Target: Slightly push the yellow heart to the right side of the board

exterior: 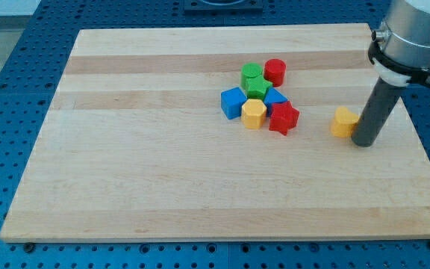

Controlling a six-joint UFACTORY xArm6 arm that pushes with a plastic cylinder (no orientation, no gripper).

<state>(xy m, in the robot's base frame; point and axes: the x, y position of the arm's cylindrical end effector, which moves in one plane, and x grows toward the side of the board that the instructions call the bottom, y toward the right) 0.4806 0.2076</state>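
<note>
One wooden board (pixel 200 187) lies on a blue perforated surface (pixel 6 75); eight small blocks rest on it, seven in a cluster and one apart.

Yellow, two blocks: the yellow heart (pixel 343 122), the task's block, sits alone near the board's right edge, about midway between the top and bottom edges; a yellow hexagonal block (pixel 254 113) lies at the cluster's lower middle.

Green, two blocks: a green block (pixel 251 73) at the cluster's top and a second green block (pixel 257 87) just below it, touching; their shapes cannot be made out clearly.

Red, two blocks: a red cylinder (pixel 275 72) at the cluster's top right, beside the upper green block, and a red star-like block (pixel 283 117) at the cluster's lower right.

Blue, two blocks: a blue cube (pixel 233 102) on the cluster's left side and a second blue block (pixel 276 97), partly hidden between the lower green block and the red star-like block.

The cluster lies slightly above and right of the board's centre, well apart from the yellow heart.

One arm, ending in one dark rod with no pincer, so no open or closed state applies. My tip (pixel 365 143) rests on the board immediately to the view's right of the yellow heart, touching or nearly touching its right side, between the heart and the board's right edge.
</note>
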